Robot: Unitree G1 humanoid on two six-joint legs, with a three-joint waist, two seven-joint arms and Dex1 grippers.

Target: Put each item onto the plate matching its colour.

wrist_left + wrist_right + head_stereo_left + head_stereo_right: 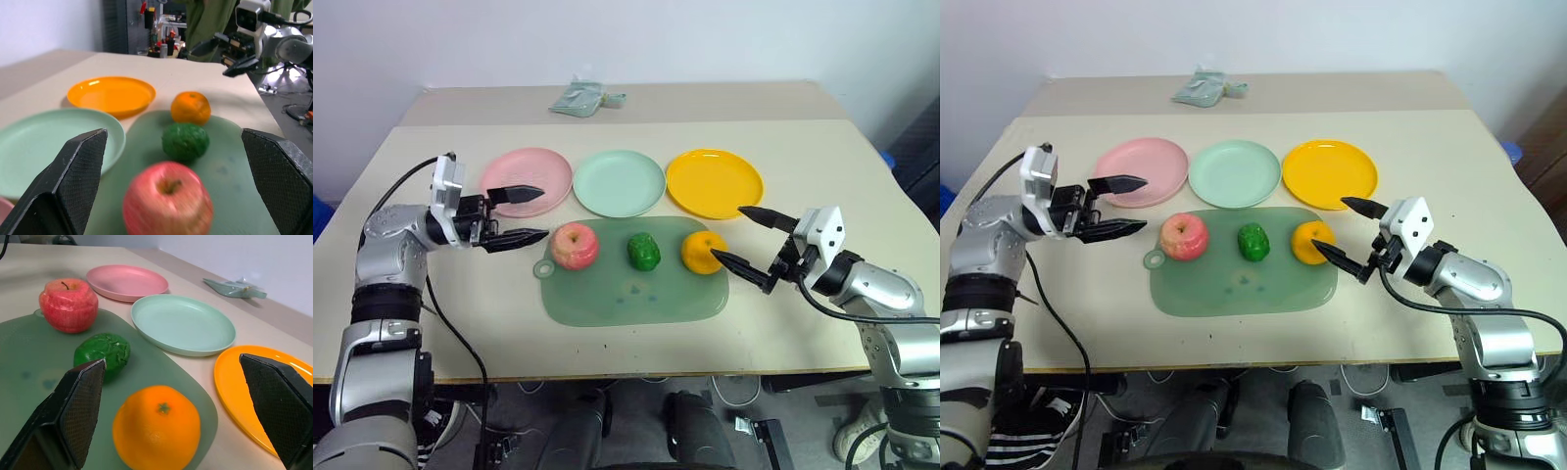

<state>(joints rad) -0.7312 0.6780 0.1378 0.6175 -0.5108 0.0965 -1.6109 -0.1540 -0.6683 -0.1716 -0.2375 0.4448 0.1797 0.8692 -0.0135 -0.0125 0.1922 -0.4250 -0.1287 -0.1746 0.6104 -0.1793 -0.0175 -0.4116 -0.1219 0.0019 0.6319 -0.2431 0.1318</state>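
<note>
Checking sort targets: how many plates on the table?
3, in a row behind the cutting board: pink plate on the robot's left, green plate in the middle, orange plate on its right. None appear hidden.

Beige counter (460, 313) carries pink plate (509, 176), mint plate (619, 182), orange plate (714, 182) in a row. Pale-green cutting board (636, 294) just in front; crumpled bag (579, 99) at far edge.

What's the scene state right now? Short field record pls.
apple: on cutting board, left end
pepper: on board, middle
orange: on board, right end
pink plate: empty
green plate: empty
yellow plate: empty
left claw: open, beside apple, holding nothing
right claw: open, at orange, holding nothing
sorted: none yet
</note>
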